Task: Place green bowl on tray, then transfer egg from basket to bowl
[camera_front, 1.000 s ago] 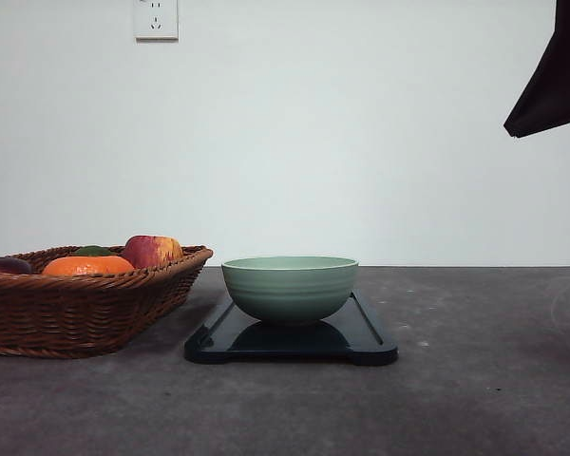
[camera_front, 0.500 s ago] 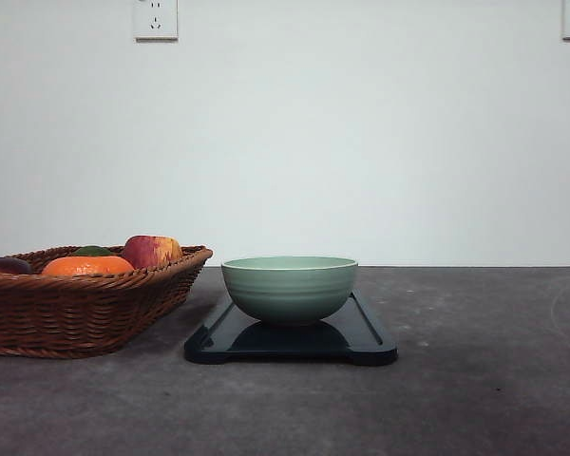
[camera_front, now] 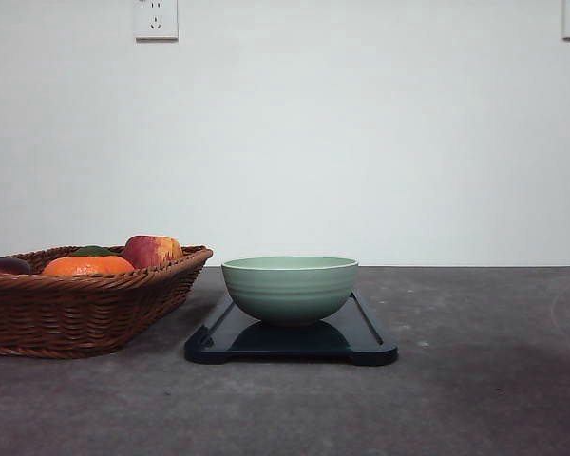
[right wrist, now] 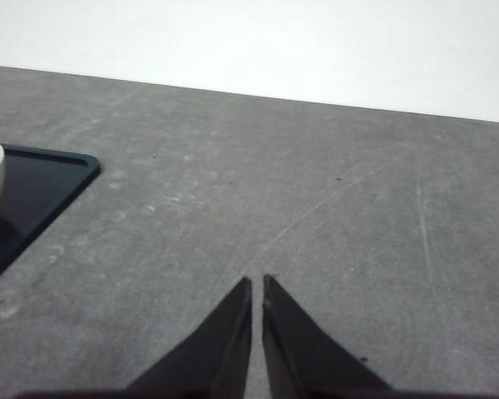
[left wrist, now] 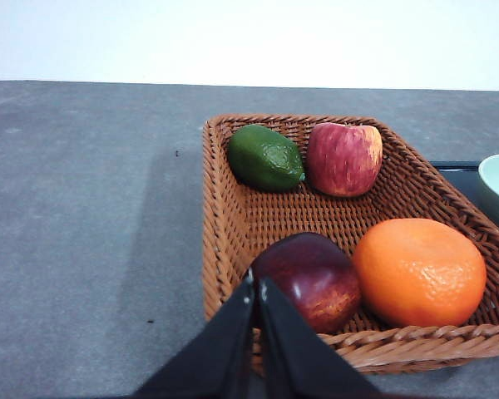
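Left gripper (left wrist: 256,287): fingers pressed together with nothing between them, tips poised over the near braided rim of the basket, just in front of the dark red apple.
Right gripper (right wrist: 257,287): fingers likewise pressed together and empty, above bare grey tabletop (right wrist: 316,208), well apart from the tray's corner.
Green bowl (camera_front: 290,288): stood upright on the tray, roughly at its centre in the front view; its inside could not be seen from there.
Tray (camera_front: 366,344): lay flat on the table, just beside the basket, at about 3 o'clock from it.
Basket (left wrist: 224,241): sat on the table at 9 o'clock from the bowl, holding four fruits.
Lime (left wrist: 266,158): in a far corner of the basket, touching the red-yellow apple (left wrist: 343,158).
Dark red apple (left wrist: 309,281): against the near rim, beside the orange (left wrist: 419,272).
Egg: no egg could be made out among the basket's contents.
Wall sockets (camera_front: 156,19): high on the white wall.
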Robot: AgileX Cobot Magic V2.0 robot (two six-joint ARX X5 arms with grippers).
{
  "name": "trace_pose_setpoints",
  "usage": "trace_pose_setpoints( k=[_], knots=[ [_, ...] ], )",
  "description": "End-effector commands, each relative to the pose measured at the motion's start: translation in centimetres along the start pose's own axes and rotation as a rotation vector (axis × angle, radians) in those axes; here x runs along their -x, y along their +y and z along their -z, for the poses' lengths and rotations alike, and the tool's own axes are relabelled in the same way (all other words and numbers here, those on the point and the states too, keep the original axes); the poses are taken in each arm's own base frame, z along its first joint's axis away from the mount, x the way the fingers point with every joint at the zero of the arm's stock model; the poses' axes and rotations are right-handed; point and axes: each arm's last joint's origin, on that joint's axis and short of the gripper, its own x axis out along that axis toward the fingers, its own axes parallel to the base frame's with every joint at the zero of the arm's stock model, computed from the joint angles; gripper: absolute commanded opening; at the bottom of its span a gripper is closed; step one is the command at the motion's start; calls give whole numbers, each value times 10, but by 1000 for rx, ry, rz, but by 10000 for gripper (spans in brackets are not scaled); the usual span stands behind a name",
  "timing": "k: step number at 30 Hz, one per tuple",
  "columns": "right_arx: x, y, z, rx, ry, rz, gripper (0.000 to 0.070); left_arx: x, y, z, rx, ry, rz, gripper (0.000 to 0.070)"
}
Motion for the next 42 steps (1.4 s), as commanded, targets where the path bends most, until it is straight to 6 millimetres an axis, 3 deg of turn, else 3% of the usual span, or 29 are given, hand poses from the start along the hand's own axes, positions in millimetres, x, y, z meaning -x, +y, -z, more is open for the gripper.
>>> trace_pose_setpoints(
  k=[1, 42],
  knots=[
    [0, -1, 1, 4, -5, 11, 16, -2, 0, 7, -11, 25, 3, 0],
    [0, 0, 1, -8, -6, 7, 16, -2, 0, 7, -11, 25, 3, 0]
  ],
)
